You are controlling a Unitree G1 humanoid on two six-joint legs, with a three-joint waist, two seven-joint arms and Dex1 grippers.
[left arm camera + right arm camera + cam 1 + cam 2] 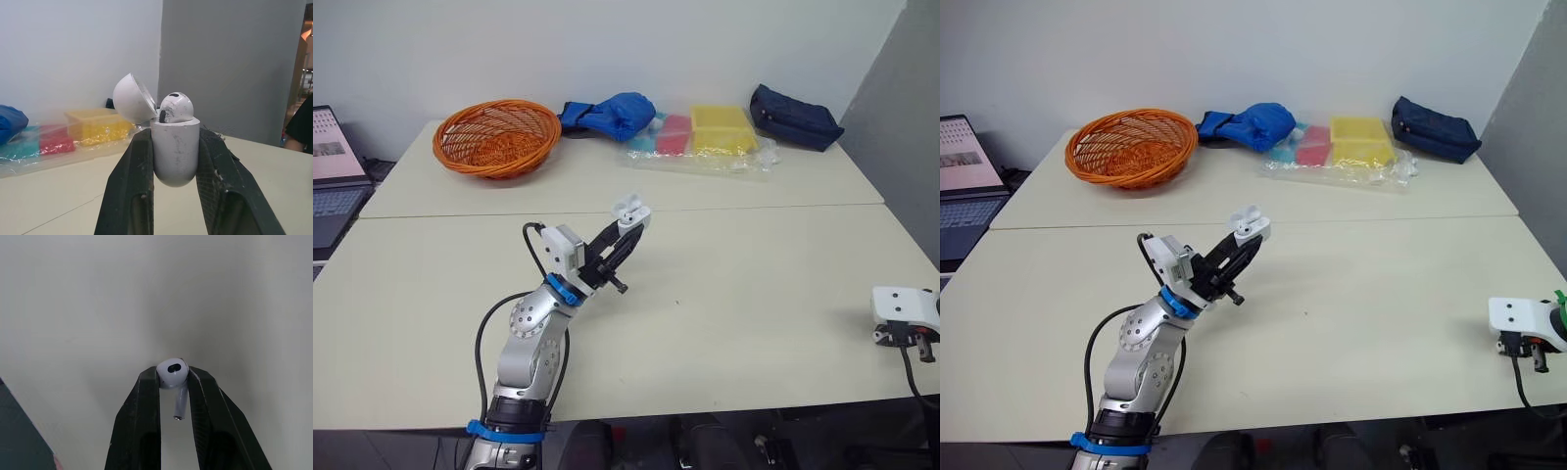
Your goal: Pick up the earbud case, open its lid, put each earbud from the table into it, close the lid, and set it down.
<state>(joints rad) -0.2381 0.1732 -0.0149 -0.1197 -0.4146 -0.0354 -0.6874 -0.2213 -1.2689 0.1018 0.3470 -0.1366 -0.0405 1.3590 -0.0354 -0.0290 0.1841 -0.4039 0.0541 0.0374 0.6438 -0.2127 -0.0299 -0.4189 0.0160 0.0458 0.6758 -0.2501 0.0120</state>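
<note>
My left gripper is raised above the middle of the table, shut on the white earbud case. The case's lid is hinged open, and one white earbud sits in it with its head sticking out. At the table's right front edge is my right arm; its gripper is shut on a second white earbud, held by the head with the stem pointing back between the fingers, just over the cream table top.
Along the far side of the table stand an orange wicker basket, a blue cloth bag, a plastic bag of coloured boxes and a dark blue pouch. A laptop sits off the left edge.
</note>
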